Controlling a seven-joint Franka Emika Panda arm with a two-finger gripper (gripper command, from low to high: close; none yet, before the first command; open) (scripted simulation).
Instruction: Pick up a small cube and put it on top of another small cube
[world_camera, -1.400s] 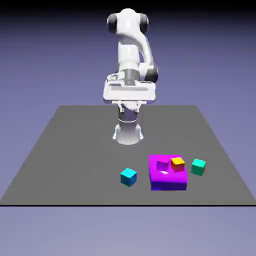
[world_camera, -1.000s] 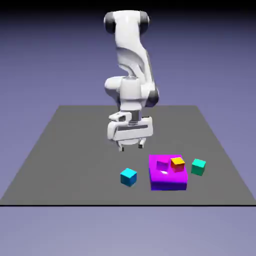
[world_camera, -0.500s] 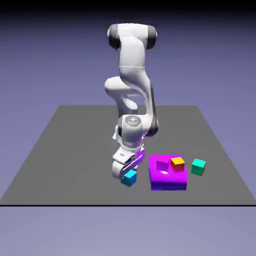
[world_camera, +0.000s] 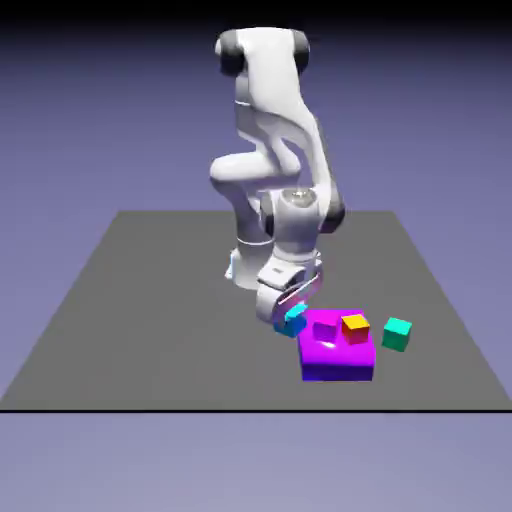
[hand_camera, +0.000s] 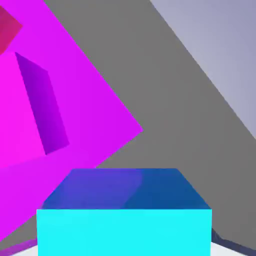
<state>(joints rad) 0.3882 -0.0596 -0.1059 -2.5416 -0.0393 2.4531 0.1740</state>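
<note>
Bright cyan cube in the grip beside the magenta block

The white two-finger gripper (world_camera: 291, 312) grasps the small bright cyan cube (hand_camera: 124, 232), holding it just off the big magenta block's (world_camera: 337, 362) corner on the exterior view's left. On the block sit a small magenta cube (world_camera: 325, 328) and an orange-topped red cube (world_camera: 355, 329); a teal-green cube (world_camera: 397, 334) stands nearby.

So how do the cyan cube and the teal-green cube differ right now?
The cyan cube is light blue, while the teal-green cube is greener. The cyan cube is between the gripper's fingers, beside the magenta block; the teal-green cube sits on the table, with no finger near it. Both are small cubes.
</note>
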